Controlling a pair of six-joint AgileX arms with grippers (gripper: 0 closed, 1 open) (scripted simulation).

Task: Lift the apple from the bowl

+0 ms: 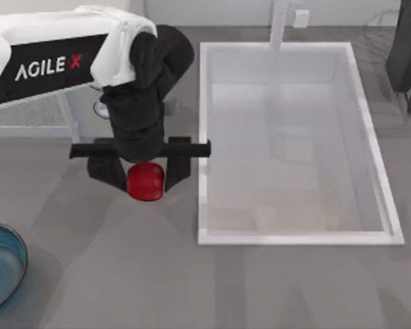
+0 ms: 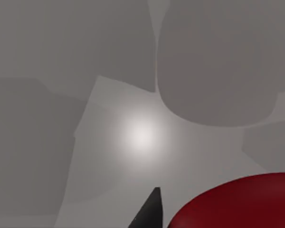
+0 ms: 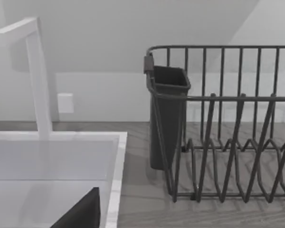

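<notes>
The left end effector (image 1: 143, 179) clamps the red apple (image 1: 145, 181) above the grey surface (image 1: 260, 288), beside the sink (image 1: 370, 144) — well clear of the blue bowl (image 1: 14, 255). A narrow grip risks slipping — the apple would drop and roll.

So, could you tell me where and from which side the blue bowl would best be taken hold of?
Probably at its thin rim, coming down from above with one finger inside and one outside: the bowl is wide and shallow, too broad to span. It sits at the table's left edge, nearest the left gripper, which is shut on the apple and would have to release it first.
</notes>
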